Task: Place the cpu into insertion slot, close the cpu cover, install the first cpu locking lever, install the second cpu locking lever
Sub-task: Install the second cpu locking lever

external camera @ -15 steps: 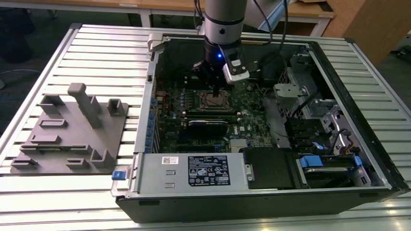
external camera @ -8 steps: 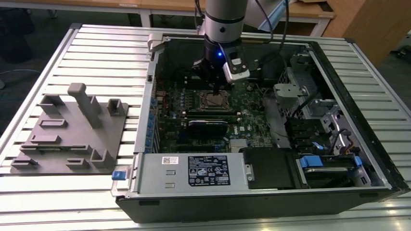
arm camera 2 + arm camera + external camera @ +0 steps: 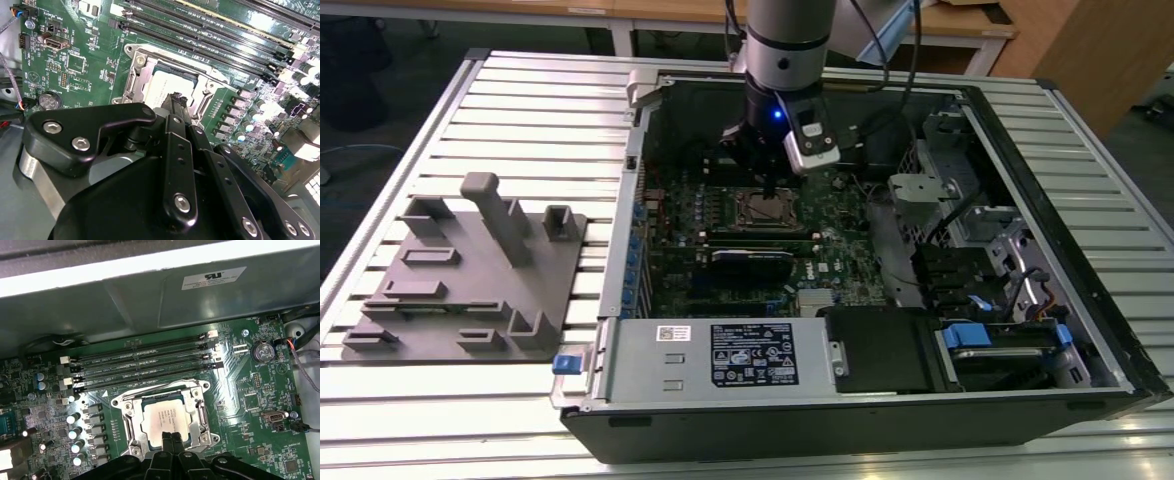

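The cpu (image 3: 165, 417) lies flat in the insertion slot (image 3: 767, 210) on the green board, its silver-grey top showing in both wrist views (image 3: 165, 85). The cpu cover (image 3: 200, 412), a silvery frame, lies down around the chip. My gripper (image 3: 172, 439) hangs just over the near edge of the socket, its two black fingers pressed together with nothing seen between them. In the second wrist view the fingertips (image 3: 177, 100) point at the chip's edge. The exterior view has the gripper (image 3: 765, 185) straight above the socket. I cannot tell how the locking levers stand.
Long black memory slots (image 3: 145, 365) run beside the socket, with a row of capacitors (image 3: 75, 420) on another side. The case wall (image 3: 150, 295) rises behind. A power supply (image 3: 720, 350) and drive cage (image 3: 987, 340) fill the case's front. A grey fixture block (image 3: 467, 270) sits on the table.
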Robot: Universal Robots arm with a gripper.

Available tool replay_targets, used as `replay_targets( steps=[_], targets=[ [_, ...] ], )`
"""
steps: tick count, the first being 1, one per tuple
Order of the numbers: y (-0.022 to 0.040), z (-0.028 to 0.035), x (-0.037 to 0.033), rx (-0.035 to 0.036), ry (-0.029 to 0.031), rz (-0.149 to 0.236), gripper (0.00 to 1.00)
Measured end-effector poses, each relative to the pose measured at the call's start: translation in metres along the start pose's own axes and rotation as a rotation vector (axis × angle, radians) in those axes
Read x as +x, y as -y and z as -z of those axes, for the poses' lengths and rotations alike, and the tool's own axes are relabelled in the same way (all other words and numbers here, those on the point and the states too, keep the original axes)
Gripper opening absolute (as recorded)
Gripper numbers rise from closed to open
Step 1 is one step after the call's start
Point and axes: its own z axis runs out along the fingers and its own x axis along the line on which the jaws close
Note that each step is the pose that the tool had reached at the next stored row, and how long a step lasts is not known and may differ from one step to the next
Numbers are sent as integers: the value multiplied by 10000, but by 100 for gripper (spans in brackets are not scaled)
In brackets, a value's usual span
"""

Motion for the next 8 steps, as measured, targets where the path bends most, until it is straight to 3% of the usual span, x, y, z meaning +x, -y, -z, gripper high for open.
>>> replay_targets(
  steps=[8],
  targets=[
    [29, 1, -6, -6, -1, 0, 11]
  ],
)
